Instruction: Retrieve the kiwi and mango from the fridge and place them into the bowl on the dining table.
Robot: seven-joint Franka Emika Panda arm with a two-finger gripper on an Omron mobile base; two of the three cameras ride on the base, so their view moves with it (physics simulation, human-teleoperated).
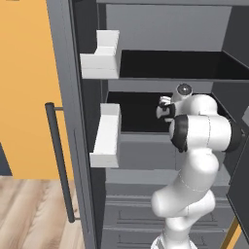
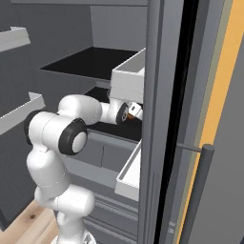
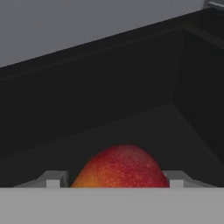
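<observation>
Deep on the black fridge shelf (image 3: 131,127), the hand (image 3: 114,183) brackets the red-orange oval mango (image 3: 120,168), jaws spread for grasping.

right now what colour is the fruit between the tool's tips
Red on top, fading to orange-yellow lower left: the mango, seen best in the hand view.

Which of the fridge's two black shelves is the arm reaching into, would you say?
The lower black shelf, level with the lower white door bin; the upper shelf sits above the arm.
</observation>
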